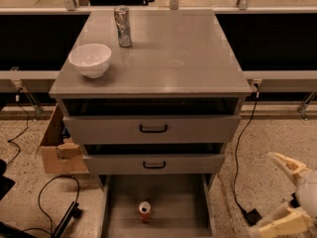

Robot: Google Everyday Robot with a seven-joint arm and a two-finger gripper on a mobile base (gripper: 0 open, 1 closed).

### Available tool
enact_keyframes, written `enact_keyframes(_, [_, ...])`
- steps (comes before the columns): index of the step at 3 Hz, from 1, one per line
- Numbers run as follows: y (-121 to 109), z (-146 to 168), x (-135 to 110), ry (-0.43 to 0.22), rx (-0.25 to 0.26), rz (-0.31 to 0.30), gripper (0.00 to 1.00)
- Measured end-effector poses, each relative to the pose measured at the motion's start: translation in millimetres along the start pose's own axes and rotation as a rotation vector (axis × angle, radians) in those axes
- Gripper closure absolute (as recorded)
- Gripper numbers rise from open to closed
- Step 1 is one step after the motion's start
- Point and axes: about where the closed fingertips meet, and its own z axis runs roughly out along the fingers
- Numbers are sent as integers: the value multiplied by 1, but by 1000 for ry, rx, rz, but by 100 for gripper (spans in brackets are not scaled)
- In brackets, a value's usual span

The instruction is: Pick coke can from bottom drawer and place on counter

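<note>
I take the small red-orange coke can as my marker. It stands upright, long axis vertical, in the wide grey bottom drawer, with floor free on both sides. Above it, the smooth grey counter offers room. Well right of the can, my pale two-finger gripper hangs low, jaws spread wide. I judge the reach must cross the drawer's right wall.
</note>
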Motion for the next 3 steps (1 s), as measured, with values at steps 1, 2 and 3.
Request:
enact_keyframes(1, [24, 69, 25, -88, -78, -4, 0])
enact_keyframes(2, [48, 138, 53, -185, -102, -6, 0])
enact_keyframes(3, [56, 200, 73, -261, -103, -30, 0])
